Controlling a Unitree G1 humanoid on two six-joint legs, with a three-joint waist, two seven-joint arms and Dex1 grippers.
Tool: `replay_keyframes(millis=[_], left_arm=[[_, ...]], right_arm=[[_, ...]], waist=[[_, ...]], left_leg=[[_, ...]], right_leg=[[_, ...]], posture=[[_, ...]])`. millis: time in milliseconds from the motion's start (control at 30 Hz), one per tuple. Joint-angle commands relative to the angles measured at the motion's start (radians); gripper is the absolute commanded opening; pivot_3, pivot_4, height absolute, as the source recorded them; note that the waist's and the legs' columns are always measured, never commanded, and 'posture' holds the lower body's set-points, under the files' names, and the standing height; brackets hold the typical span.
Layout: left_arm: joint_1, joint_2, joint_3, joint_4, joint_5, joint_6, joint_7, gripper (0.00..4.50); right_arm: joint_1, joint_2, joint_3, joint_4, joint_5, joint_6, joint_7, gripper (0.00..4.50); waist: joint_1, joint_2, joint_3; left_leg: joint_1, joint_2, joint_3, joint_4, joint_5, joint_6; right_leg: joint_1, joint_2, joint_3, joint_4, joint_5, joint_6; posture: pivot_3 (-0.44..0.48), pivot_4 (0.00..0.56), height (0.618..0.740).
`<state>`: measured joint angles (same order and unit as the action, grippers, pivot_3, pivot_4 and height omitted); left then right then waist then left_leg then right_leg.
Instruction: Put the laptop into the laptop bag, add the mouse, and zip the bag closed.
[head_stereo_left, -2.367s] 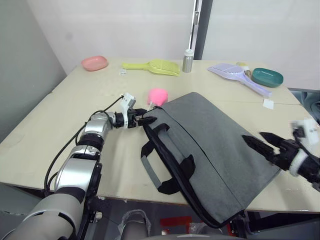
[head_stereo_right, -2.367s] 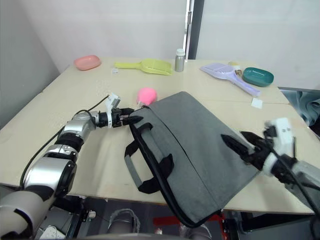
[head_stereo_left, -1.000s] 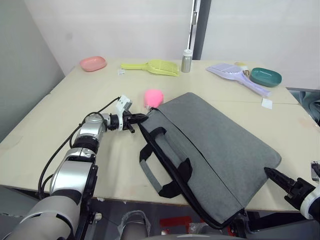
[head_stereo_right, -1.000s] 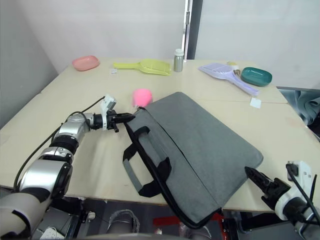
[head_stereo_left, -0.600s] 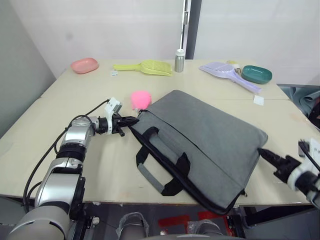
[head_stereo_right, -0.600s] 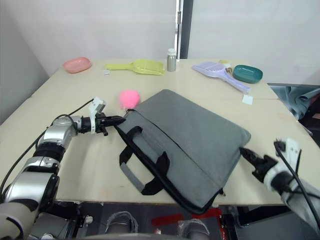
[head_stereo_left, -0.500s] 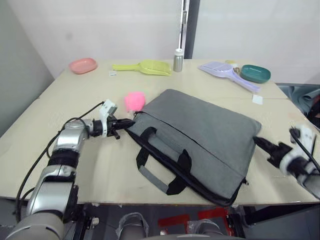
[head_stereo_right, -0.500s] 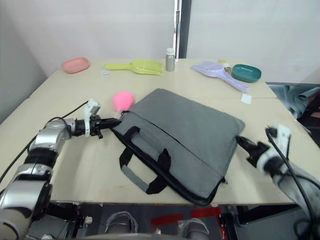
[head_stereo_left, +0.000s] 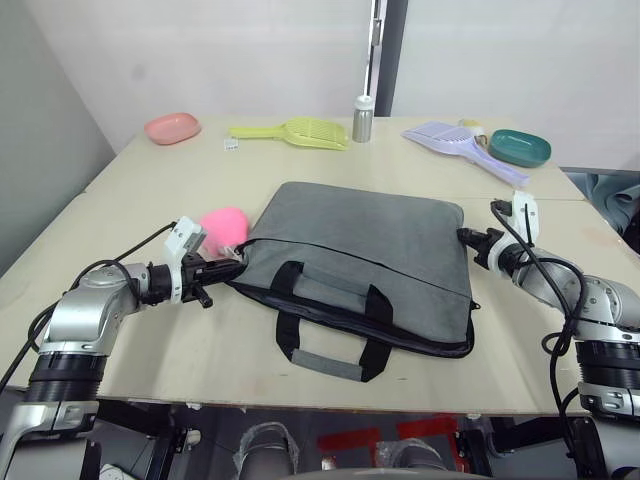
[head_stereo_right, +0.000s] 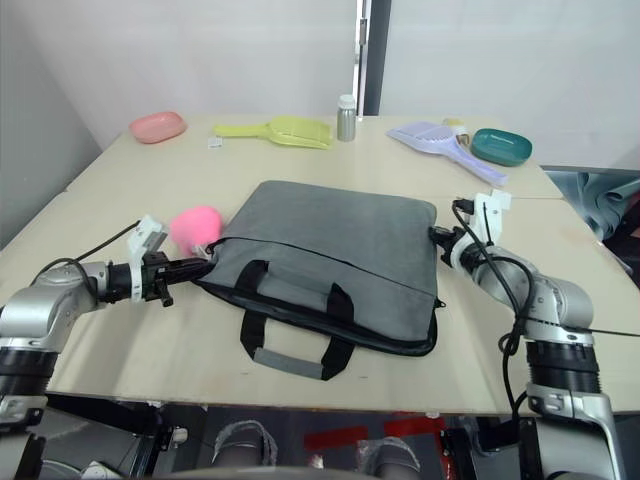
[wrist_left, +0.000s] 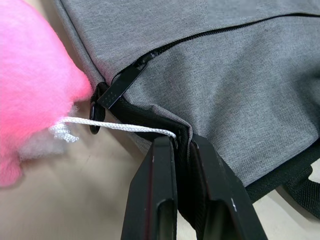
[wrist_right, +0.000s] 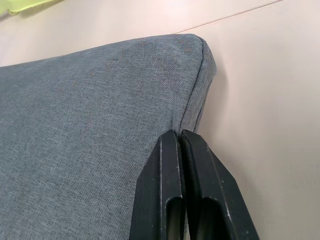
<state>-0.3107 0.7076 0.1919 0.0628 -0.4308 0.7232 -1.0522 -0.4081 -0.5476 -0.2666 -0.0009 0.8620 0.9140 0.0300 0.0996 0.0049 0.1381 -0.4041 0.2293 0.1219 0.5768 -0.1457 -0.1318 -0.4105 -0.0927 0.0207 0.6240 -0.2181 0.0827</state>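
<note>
1. Laptop bag (head_stereo_left: 365, 245) flat on the beige table (head_stereo_left: 300, 165), near the front edge, black handles (head_stereo_left: 330, 325) towards the robot, pink fluffy charm (head_stereo_left: 223, 226) just beside the left corner of the bag.
2. Left gripper (wrist_left: 181, 142) at this left corner, fingers (wrist_left: 160, 185) clamped on the black edging of the bag, with a thin white string of the charm caught at the fingertips.
3. Black zipper pull (wrist_left: 119, 89) next to the grip, at the end of the zipper line, lying by a small black ring.
4. Right gripper (wrist_right: 178, 134) at the far right corner of the bag, fingers pressed together with no gap between them; tips against the side seam of the grey fabric, but cannot tell whether any fabric is pinched.
5. Along the far side of the table, well apart from the bag: pink oval dish (head_stereo_left: 172, 127), yellow scoop (head_stereo_left: 295, 130), small metal bottle (head_stereo_left: 363, 118), lilac scoop (head_stereo_left: 455, 140), green dish (head_stereo_left: 520, 147).
</note>
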Motion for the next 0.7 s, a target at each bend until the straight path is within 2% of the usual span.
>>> replay_keyframes(millis=[33, 167, 233, 300, 333, 533, 700], left_arm=[[0.006, 0.018, 0.051, -0.037, -0.055, 0.006, 0.001, 1.60], [0.012, 0.062, 0.103, -0.002, -0.084, 0.019, -0.006, 3.10], [0.013, 0.082, 0.116, 0.011, -0.097, 0.024, -0.016, 3.67], [0.001, 0.087, 0.117, 0.037, -0.099, 0.019, -0.006, 4.43], [-0.012, 0.087, 0.112, 0.061, -0.091, 0.009, 0.002, 4.50], [-0.103, 0.050, 0.072, 0.185, -0.125, 0.066, -0.027, 4.50], [-0.164, 0.008, -0.015, 0.273, -0.067, -0.016, -0.032, 4.50]], right_arm=[[0.021, -0.011, -0.027, -0.060, -0.011, -0.026, 0.083, 1.25], [0.070, -0.060, -0.106, -0.154, 0.043, 0.019, 0.136, 2.75], [0.100, -0.085, -0.145, -0.201, 0.094, 0.064, 0.160, 3.27], [0.141, -0.118, -0.169, -0.249, 0.156, 0.122, 0.204, 4.01], [0.175, -0.141, -0.185, -0.277, 0.187, 0.156, 0.227, 4.37], [0.356, -0.203, -0.261, -0.329, 0.354, 0.289, 0.313, 4.45], [0.454, -0.202, -0.276, -0.351, 0.407, 0.311, 0.334, 4.45]], waist=[[0.001, 0.000, 0.000], [0.001, 0.000, 0.000], [0.004, 0.000, 0.000], [0.005, 0.000, 0.000], [0.007, 0.000, 0.000], [0.011, 0.000, 0.000], [0.009, 0.000, 0.000]], left_leg=[[0.000, 0.000, 0.000, 0.000, 0.000, 0.000], [0.000, 0.000, 0.000, 0.003, 0.000, 0.000], [0.000, 0.000, 0.000, 0.003, 0.000, 0.000], [0.001, 0.000, 0.000, 0.003, 0.000, 0.001], [0.001, 0.000, 0.001, 0.003, 0.000, 0.001], [0.004, 0.000, 0.001, 0.003, -0.003, 0.005], [0.004, 0.000, 0.001, 0.003, -0.003, 0.006]], right_leg=[[0.000, 0.000, 0.000, 0.000, -0.002, -0.003], [0.000, 0.000, 0.001, 0.002, -0.002, -0.004], [0.000, 0.000, 0.001, 0.002, -0.002, -0.004], [0.001, 0.000, 0.002, 0.002, -0.002, -0.004], [0.001, 0.000, 0.002, 0.002, -0.002, -0.004], [0.003, 0.000, 0.002, 0.002, -0.002, -0.005], [0.003, 0.000, 0.003, 0.002, -0.001, -0.006]], posture=[[0.000, 0.150, 0.740], [0.000, 0.150, 0.740], [0.000, 0.150, 0.740], [0.000, 0.150, 0.740], [0.000, 0.150, 0.740], [0.000, 0.150, 0.740], [0.000, 0.150, 0.740]])
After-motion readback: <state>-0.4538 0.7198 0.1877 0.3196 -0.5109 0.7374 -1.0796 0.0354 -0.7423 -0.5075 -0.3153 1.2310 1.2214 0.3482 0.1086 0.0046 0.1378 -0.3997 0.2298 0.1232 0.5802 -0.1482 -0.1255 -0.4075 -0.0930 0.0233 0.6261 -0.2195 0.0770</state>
